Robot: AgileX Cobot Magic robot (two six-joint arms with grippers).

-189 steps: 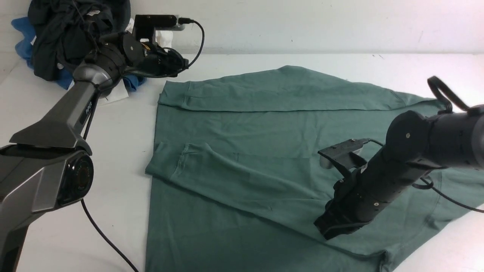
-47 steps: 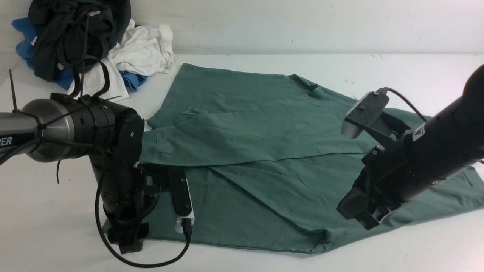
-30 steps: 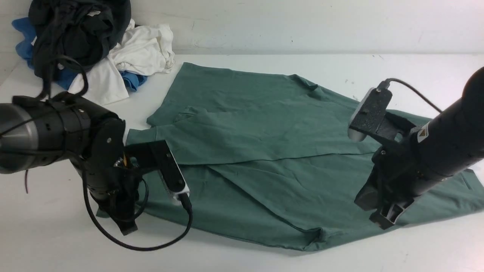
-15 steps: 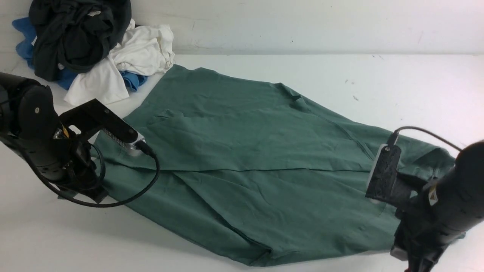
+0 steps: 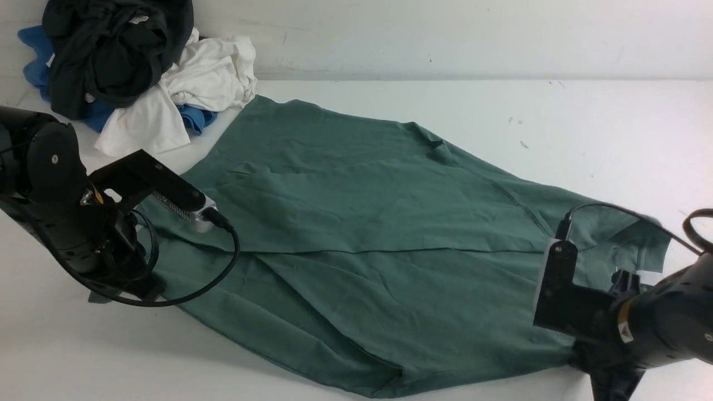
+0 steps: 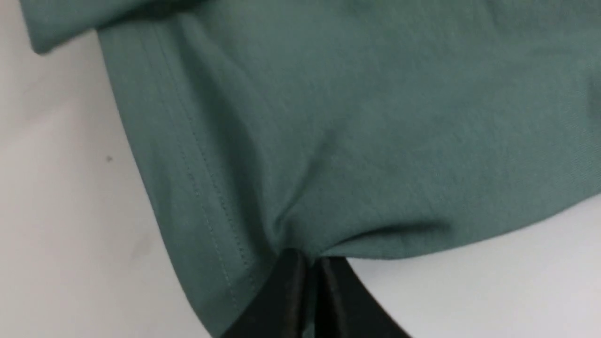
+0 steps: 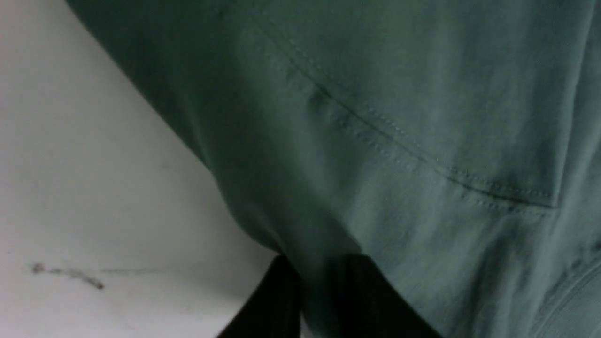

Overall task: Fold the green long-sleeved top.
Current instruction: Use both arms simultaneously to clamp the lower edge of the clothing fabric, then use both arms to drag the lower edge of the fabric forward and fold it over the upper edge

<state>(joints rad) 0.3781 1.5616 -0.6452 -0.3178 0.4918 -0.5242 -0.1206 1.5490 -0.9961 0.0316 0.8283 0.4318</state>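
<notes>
1. The green long-sleeved top (image 5: 367, 223) lies spread on the desk (image 5: 585, 111). It runs slantwise from the far left toward the near right, with a sleeve folded across its body.
2. The left gripper (image 6: 307, 265) sits at the top's near-left corner, its jaws pressed together on the stitched hem edge.
3. The right gripper (image 7: 319, 270) is at the near-right end, its jaws closing on a fold of green cloth beside a seam.
4. A heap of black, white and blue garments (image 5: 128, 61) lies in the far-left corner, just beside the top's far edge.
5. Bare white desk shows beyond the top on the far right and along the near left.
</notes>
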